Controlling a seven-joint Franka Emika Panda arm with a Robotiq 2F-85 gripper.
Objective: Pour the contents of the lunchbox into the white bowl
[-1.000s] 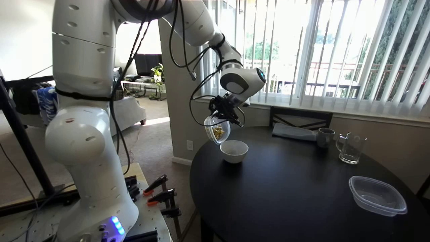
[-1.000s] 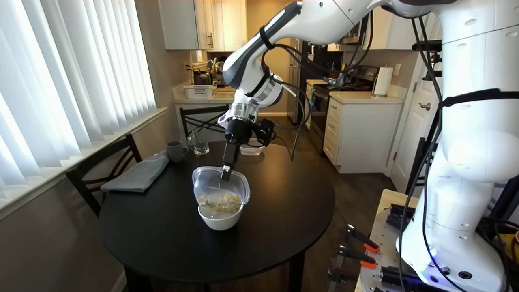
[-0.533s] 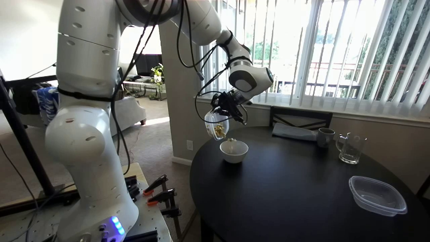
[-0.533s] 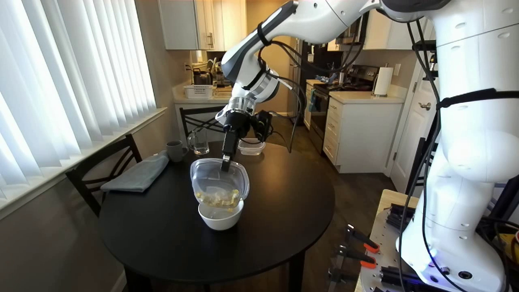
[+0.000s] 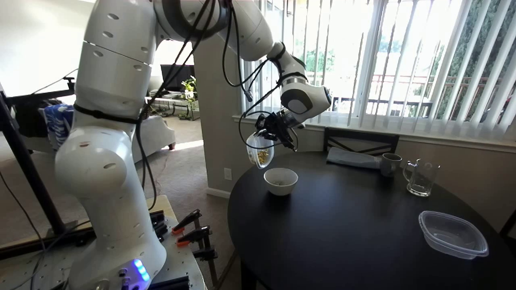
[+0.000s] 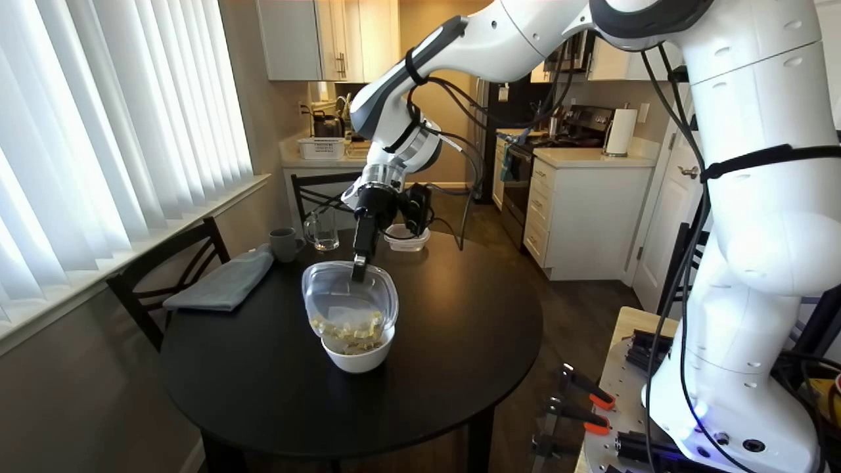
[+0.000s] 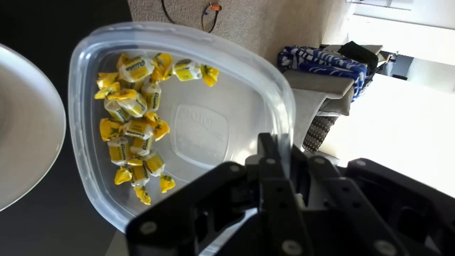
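The gripper (image 7: 283, 153) is nearly closed; it pinches the lunchbox (image 7: 199, 124) by its rim.

Candies (image 7: 137, 129) in lunchbox (image 7: 202, 137) — higher than bowl (image 5: 281, 189); bowl on table (image 5: 342, 233); mug (image 5: 390, 166) beside cloth (image 5: 352, 158).

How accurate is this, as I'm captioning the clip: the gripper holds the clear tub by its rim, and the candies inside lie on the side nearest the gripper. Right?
Not quite: the wrist view shows the candies on the opposite side, away from the gripper and towards the white bowl. The gripper does hold the clear tub by its rim.
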